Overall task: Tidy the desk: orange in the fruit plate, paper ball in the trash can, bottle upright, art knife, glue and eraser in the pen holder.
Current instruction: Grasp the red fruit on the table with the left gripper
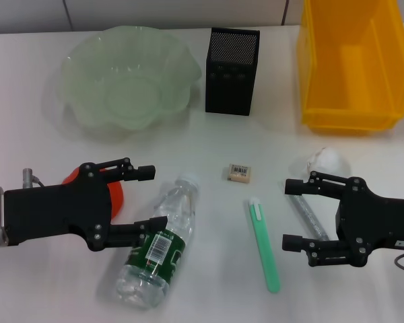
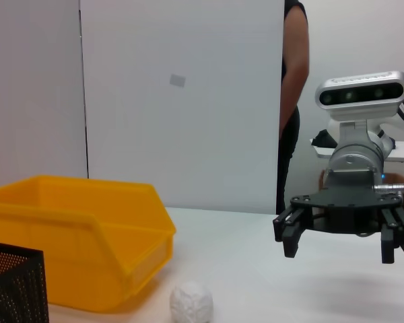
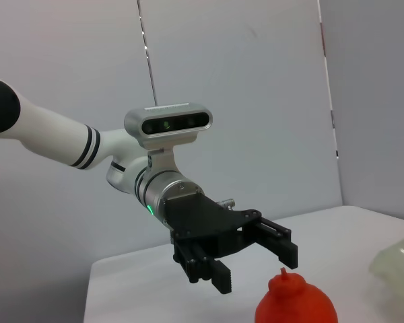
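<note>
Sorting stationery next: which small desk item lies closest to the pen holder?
The eraser, straight in front of the pen holder; the green art knife lies farther off.

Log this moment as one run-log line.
left gripper: open, over orange | right gripper: open, over glue stick | bottle: lying | fruit plate: empty

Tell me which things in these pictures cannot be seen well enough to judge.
- orange: head view, mostly hidden under the left claw; the right wrist view cuts off its bottom.
- glue: head view, partly covered by the right claw.
- eraser: head view, label too small to read.
- pen holder: head view, inside too dark to see; left wrist view shows only a corner.
- bottle: absent from both wrist views.
</note>
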